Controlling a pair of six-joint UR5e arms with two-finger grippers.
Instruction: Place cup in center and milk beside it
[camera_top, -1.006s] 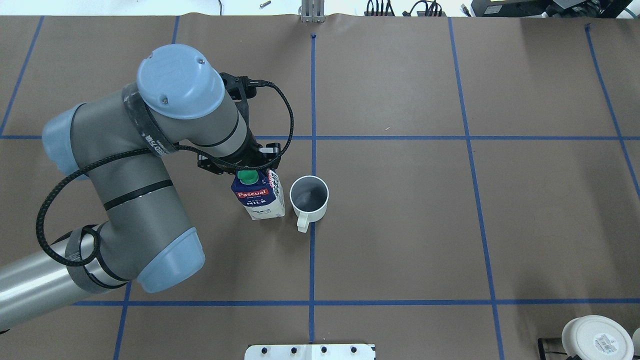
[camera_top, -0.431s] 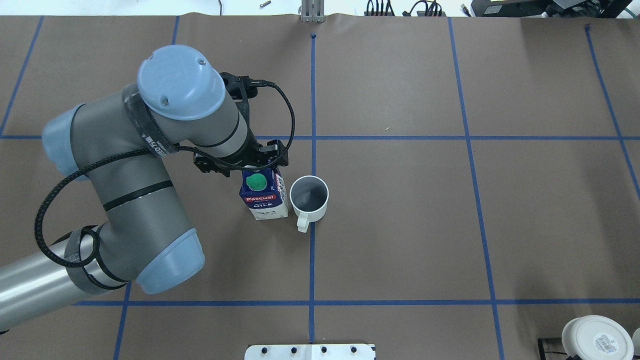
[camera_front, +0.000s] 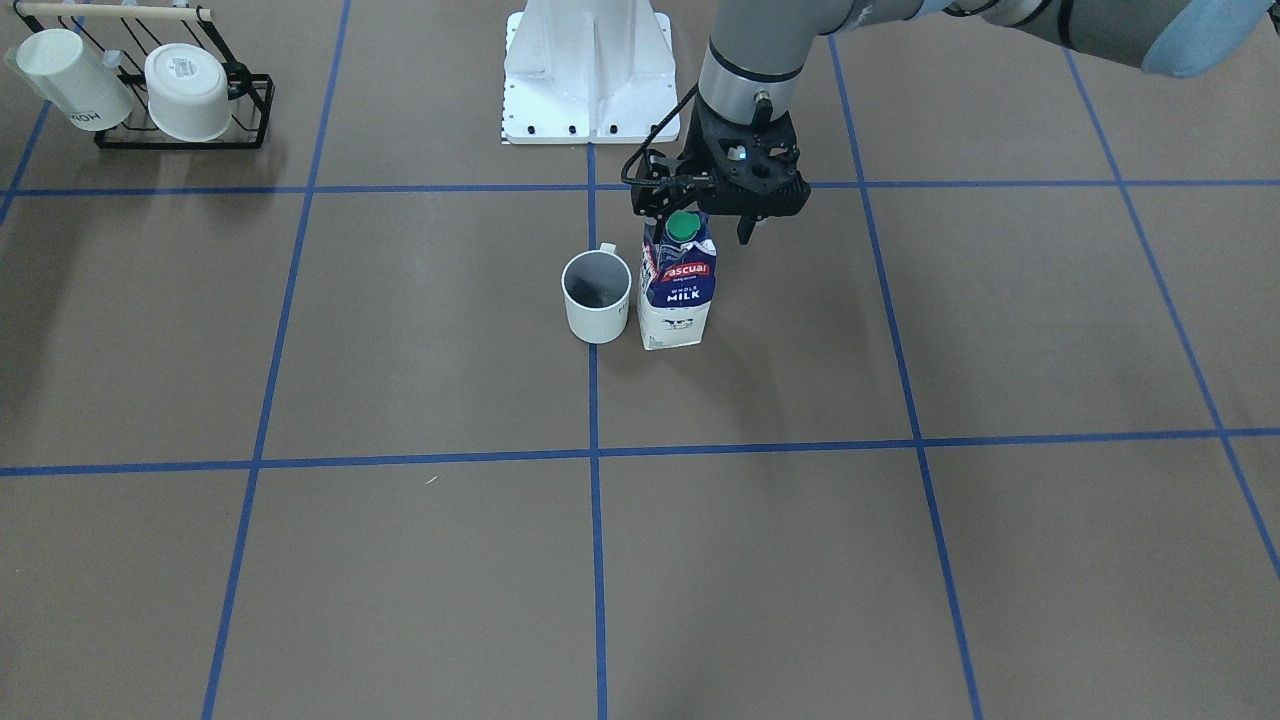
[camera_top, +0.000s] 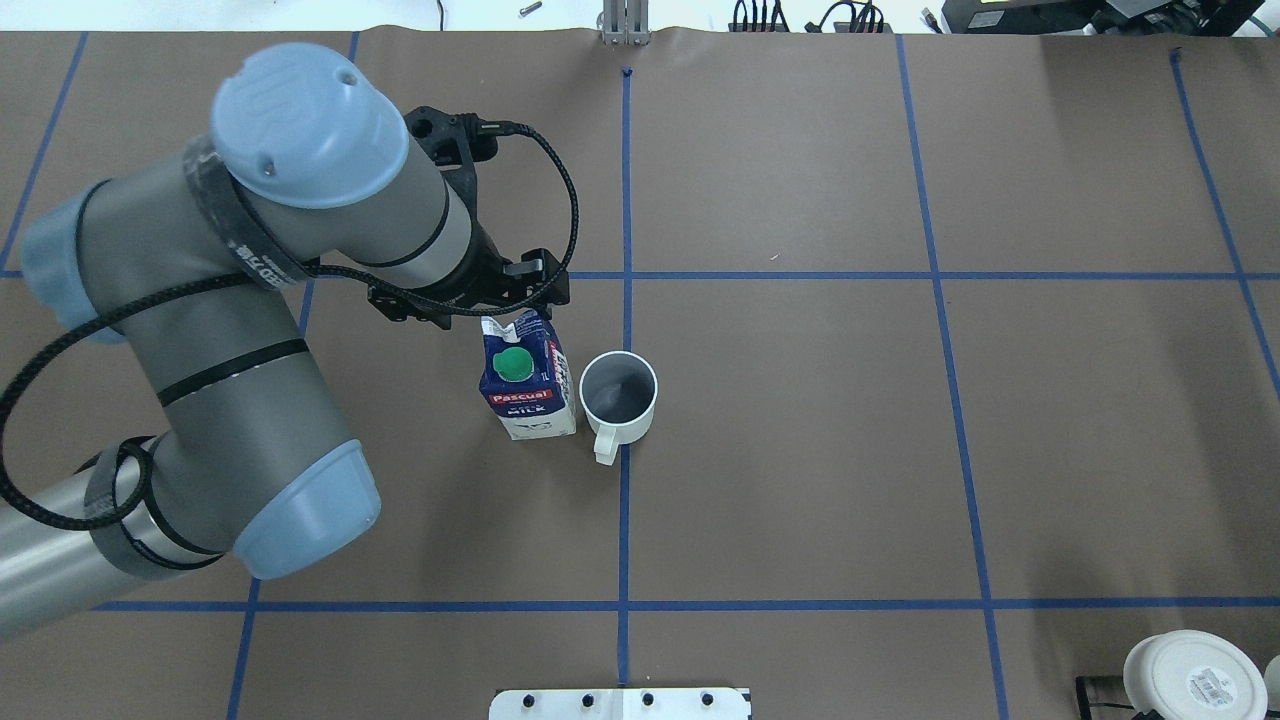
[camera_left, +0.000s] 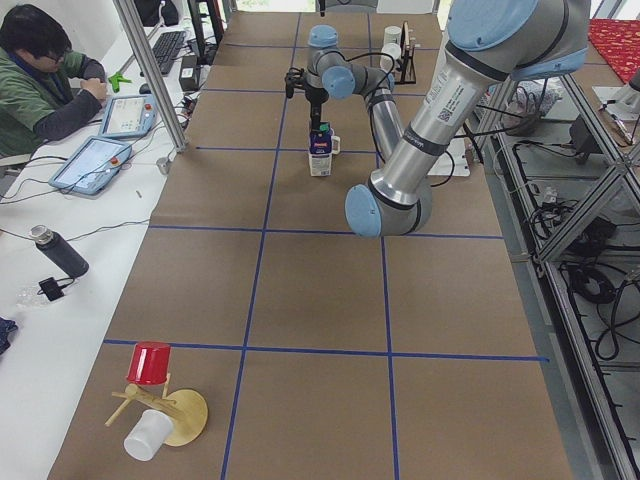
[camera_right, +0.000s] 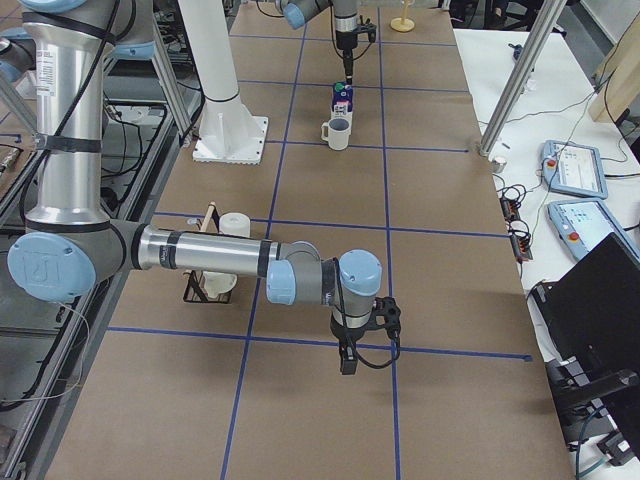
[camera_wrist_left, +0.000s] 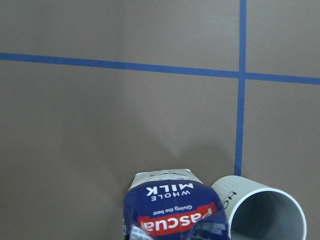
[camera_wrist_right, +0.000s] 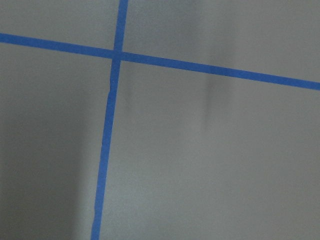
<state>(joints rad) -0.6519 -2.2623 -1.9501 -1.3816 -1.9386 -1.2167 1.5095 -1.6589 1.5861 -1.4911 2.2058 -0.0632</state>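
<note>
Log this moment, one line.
left pincer: open, above milk | milk: upright, beside cup | cup: center line | right pincer: unclear

Milk (camera_top: 527, 385) stands just beside cup (camera_top: 619, 390), on robot's left side.

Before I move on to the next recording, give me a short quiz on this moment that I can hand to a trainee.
1. True or false: the left gripper is clamped on the milk.
2. The handle of the cup points: A) toward the robot's base, B) toward the milk, C) away from the robot.
3. Fill in: the milk stands on the table on the cup's ____ side, by the robot's own left and right.

Key: 1 false, its jaws stand spread above the carton's top; 2 A; 3 left.
</note>
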